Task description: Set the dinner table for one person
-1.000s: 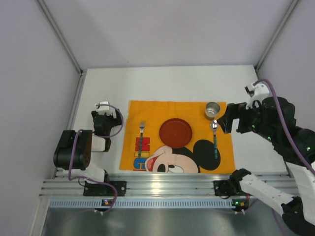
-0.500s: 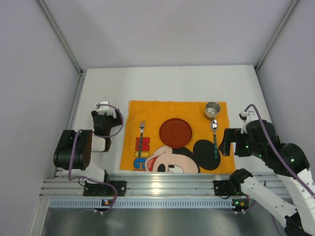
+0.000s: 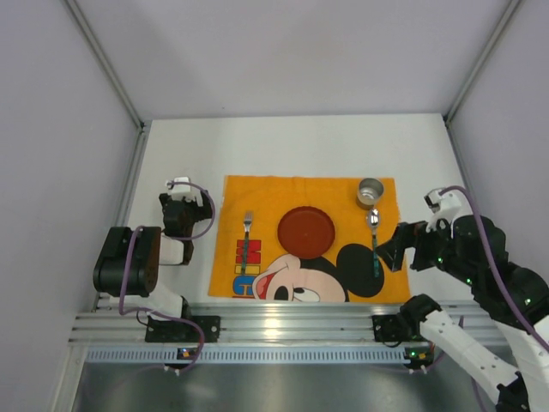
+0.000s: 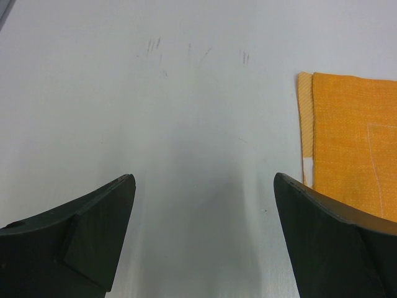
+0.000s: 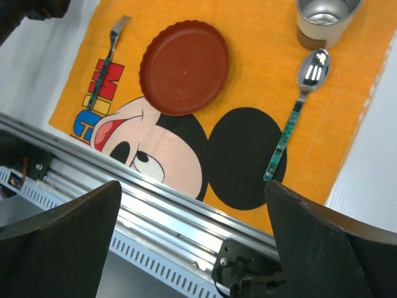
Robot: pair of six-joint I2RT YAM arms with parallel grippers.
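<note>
Nearest, at 6 o'clock in the top view, the ribbed aluminium rail [image 3: 283, 326] runs along the near edge of the dinner table [image 3: 300, 146]; both arm bases are bolted to it.

The left gripper [image 4: 203, 180] sits at 9 o'clock, low over bare white tabletop; its jaws stand wide apart with nothing between them; the far-left corner of the placemat [image 3: 257, 193] lies just beside its right finger.

The right gripper [image 5: 192, 184] hangs at 4 o'clock, raised above the placemat's right edge; its jaws are spread wide and carry nothing; its wrist camera looks down on the whole setting.

The orange Mickey Mouse placemat lies flat on the table's near half, its near edge just beyond the rail; a red-brown round plate [image 3: 305, 231] rests at its centre.

Taken from the plate: a fork [image 3: 247, 240] lies at 9 o'clock, tines towards 12, apart from the plate; a spoon [image 3: 374, 240] with a green patterned handle lies at 3 o'clock, bowl towards 12; a small metal cup [image 3: 371, 192] stands upright at 2 o'clock, just beyond the spoon's bowl, in the far-right corner of the placemat.

Beyond the placemat, towards 12 o'clock, white tabletop extends to the pale lilac walls [image 3: 51, 129], which enclose the table at 9, 12 and 3 o'clock.
</note>
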